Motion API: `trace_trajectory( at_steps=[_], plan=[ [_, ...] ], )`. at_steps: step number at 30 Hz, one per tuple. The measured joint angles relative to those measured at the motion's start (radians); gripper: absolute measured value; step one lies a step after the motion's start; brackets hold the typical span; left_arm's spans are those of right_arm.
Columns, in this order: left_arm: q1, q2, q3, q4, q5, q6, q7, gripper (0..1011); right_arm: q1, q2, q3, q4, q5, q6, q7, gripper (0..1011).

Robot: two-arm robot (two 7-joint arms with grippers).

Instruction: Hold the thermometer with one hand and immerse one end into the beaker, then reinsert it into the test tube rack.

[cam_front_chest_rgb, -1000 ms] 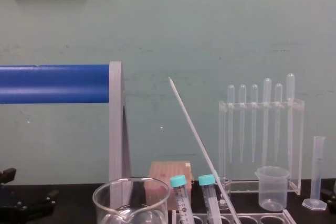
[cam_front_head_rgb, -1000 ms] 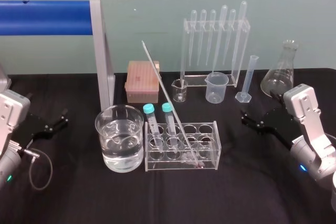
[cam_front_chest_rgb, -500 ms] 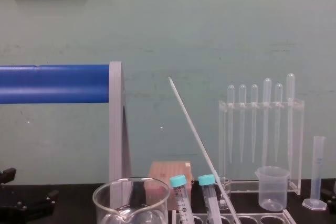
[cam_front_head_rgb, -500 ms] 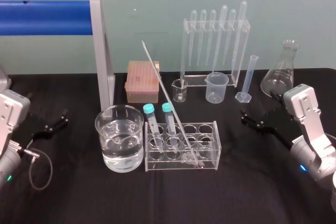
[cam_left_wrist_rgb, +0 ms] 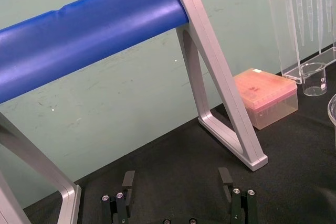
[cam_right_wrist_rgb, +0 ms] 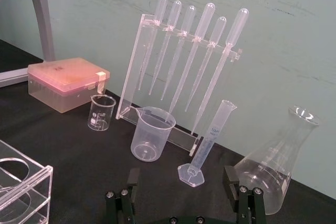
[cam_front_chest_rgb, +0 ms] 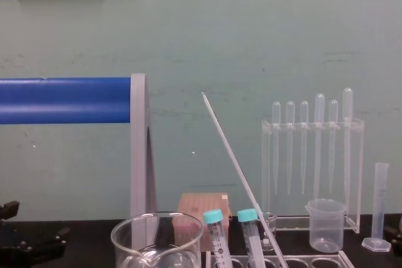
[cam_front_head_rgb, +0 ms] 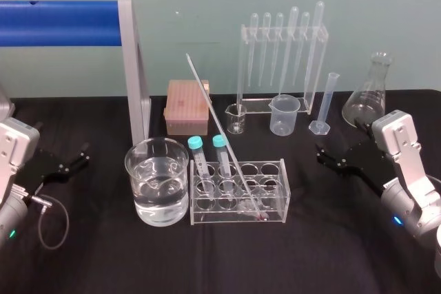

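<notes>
While the thermometer [cam_front_head_rgb: 221, 129] leans in the rack [cam_front_head_rgb: 274, 191], left pincer [cam_front_head_rgb: 84, 154] and right pincer [cam_front_head_rgb: 322, 155] (both parked) gape.

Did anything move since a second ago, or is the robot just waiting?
Nothing visibly moved. As before, the thermometer leans in the test tube rack beside the beaker. The left pincer and right pincer rest open, one at each side of the table.
</notes>
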Motion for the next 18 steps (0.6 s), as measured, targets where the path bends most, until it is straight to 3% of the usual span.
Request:
trace_trajectory(
  at_steps=[18],
  plan=[
    [0.000,0.000,0.000,0.000,0.000,0.000,0.000,1008,0.001,0.002,0.003,-0.002,0.003,0.005,0.020,1003]
  ],
)
